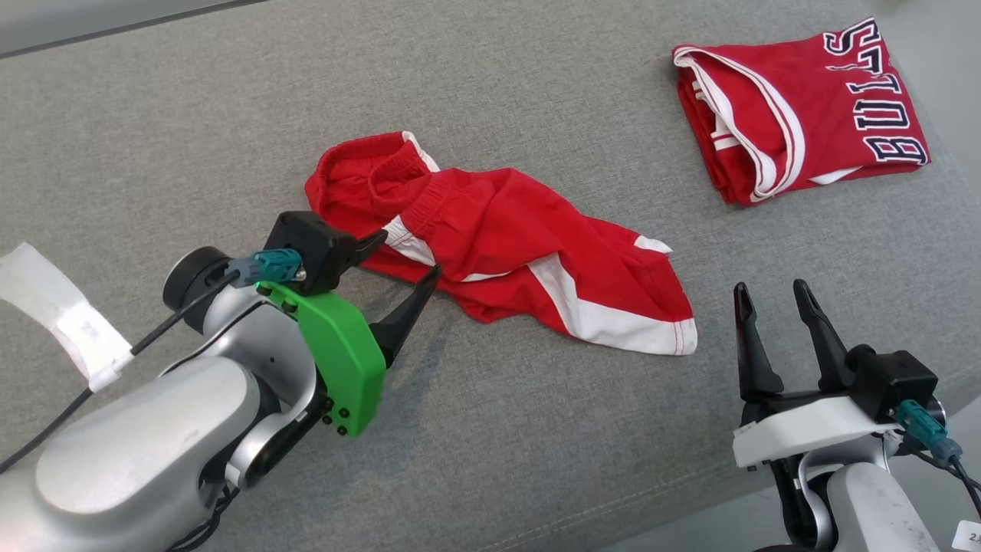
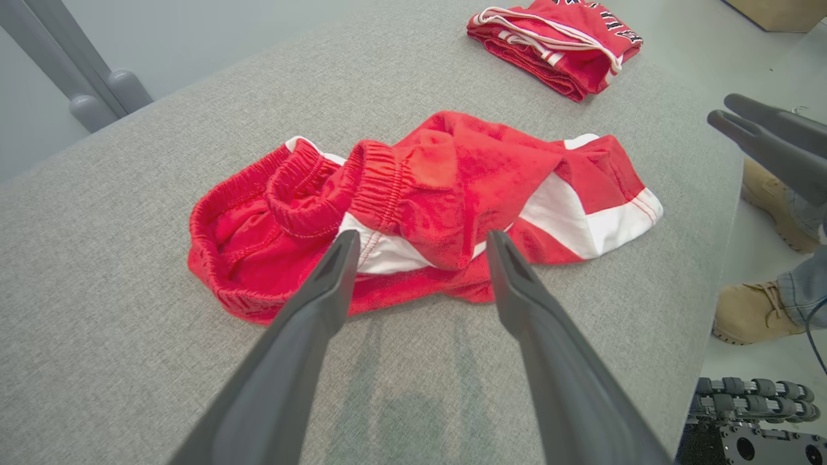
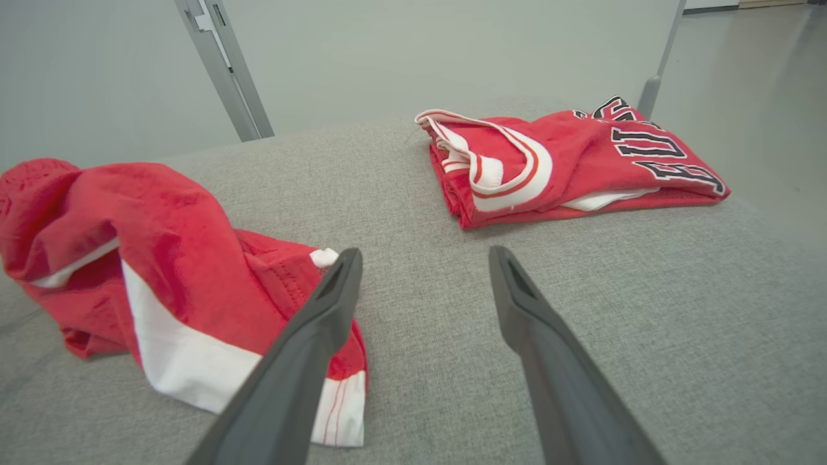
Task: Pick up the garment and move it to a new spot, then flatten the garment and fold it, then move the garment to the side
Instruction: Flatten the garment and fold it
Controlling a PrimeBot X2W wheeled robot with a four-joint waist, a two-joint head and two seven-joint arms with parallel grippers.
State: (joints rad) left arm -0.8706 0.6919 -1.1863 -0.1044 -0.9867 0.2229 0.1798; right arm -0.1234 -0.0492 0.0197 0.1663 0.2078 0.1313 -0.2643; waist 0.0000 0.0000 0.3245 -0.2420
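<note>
The left gripper (image 1: 410, 253) and right gripper (image 1: 770, 287) gaped wide, empty; flattening the shorts (image 1: 521, 245) likely meant pinching the waistband (image 1: 383, 165) at their ten o'clock end.

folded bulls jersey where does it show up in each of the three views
Head view: the folded Bulls jersey lies at the upper right.
Left wrist view: the jersey is at the top edge, right of centre.
Right wrist view: the jersey sits above centre, to the right.
Shared landmark: the crumpled red shorts, lying apart from it, lower and further left in every view.
</note>
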